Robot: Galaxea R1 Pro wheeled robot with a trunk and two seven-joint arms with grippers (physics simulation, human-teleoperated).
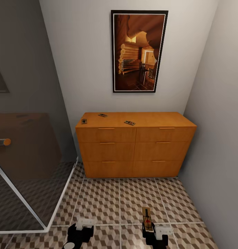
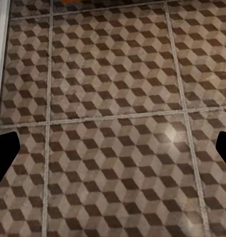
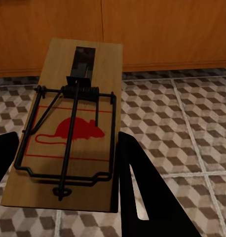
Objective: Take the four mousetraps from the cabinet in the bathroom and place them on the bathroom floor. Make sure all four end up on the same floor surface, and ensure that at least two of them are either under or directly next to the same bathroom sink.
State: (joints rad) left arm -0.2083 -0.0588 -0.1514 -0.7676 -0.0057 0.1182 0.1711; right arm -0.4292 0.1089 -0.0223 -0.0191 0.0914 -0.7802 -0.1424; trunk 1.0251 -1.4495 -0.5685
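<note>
The orange-brown cabinet (image 1: 136, 148) stands against the far wall with its drawers shut. Three mousetraps lie on its flat top: one at the back left (image 1: 102, 115), one at the left edge (image 1: 84, 121), one near the middle (image 1: 129, 122). Another mousetrap (image 1: 147, 218) (image 3: 73, 128), tan with a red mouse mark and a dark wire bar, is held above the cube-patterned bathroom floor (image 1: 108, 200) (image 3: 192, 123). My right gripper (image 1: 149, 229) (image 3: 68, 168) is shut on its near end. My left gripper (image 1: 79, 230) (image 2: 113, 148) hangs open over bare floor (image 2: 113, 74).
A glass shower enclosure (image 1: 25, 166) with a white frame (image 2: 0, 59) fills the left side down to the floor. A framed picture (image 1: 139, 51) hangs above the cabinet. The grey right wall (image 1: 219, 138) closes in beside the cabinet's end.
</note>
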